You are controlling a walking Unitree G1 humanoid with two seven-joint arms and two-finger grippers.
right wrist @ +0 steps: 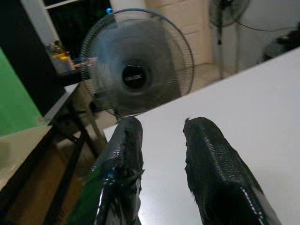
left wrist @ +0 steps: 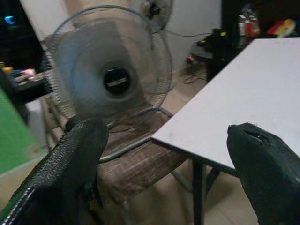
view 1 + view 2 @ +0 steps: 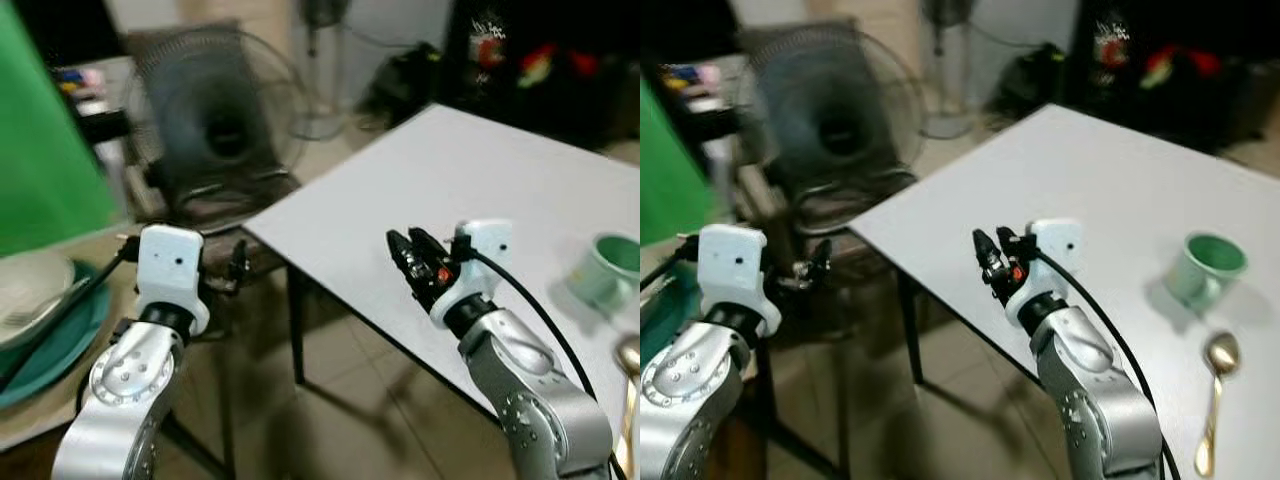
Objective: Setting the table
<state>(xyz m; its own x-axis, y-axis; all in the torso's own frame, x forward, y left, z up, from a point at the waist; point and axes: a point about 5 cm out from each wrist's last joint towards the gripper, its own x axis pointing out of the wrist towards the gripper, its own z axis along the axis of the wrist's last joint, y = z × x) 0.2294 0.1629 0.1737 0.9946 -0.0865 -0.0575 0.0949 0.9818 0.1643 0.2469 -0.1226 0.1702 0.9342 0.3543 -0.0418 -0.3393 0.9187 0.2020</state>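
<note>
A green cup (image 3: pixel 610 265) stands on the white table (image 3: pixel 470 170) near its right side, and a gold spoon (image 3: pixel 1215 395) lies just in front of it. At the far left a teal plate (image 3: pixel 60 345) carries a white bowl (image 3: pixel 30 285) with a fork (image 3: pixel 35 312) in it. My right gripper (image 3: pixel 410 250) hovers over the table's near edge, well left of the cup, open with a narrow empty gap (image 1: pixel 161 140). My left gripper (image 3: pixel 235 265) is held off the table's corner, over a chair, open wide (image 2: pixel 168 154) and empty.
A standing fan (image 3: pixel 215 115) rests on a brown chair (image 3: pixel 230 215) between the white table and a tan side table (image 3: pixel 40 410) that holds the plate. A green screen (image 3: pixel 40 150) stands at the left. Dark clutter (image 3: pixel 530 60) lies behind the table.
</note>
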